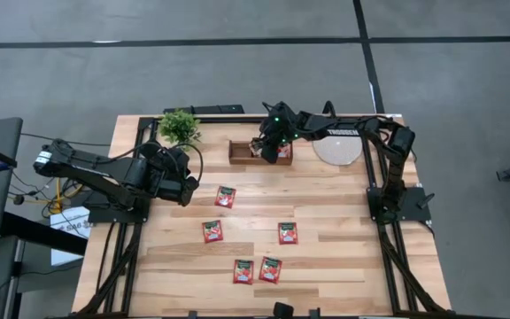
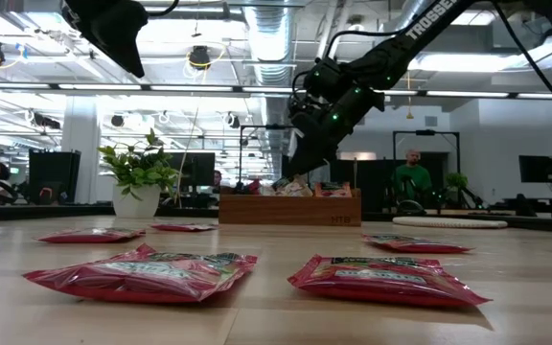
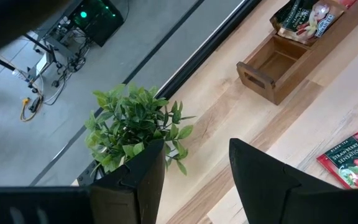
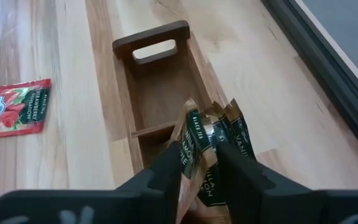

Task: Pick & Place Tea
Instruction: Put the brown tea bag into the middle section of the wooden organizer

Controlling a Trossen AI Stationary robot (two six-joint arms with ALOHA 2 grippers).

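- Reaching into the wooden tray [image 4: 124,102], the right gripper [image 4: 199,163] has its fingers narrowed around an upright beige tea sachet [image 4: 194,134] — one of several standing there.
- Five red sachets [image 1: 226,197] lie flat on the table [image 1: 343,266].
- Left gripper [image 3: 197,171] — partly open, holding nothing — hangs near the plant [image 3: 135,124].

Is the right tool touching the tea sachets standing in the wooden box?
Touching. In the right wrist view, the right tool has its two fingers on either side of the upright sachets in the wooden box, pressing against them.
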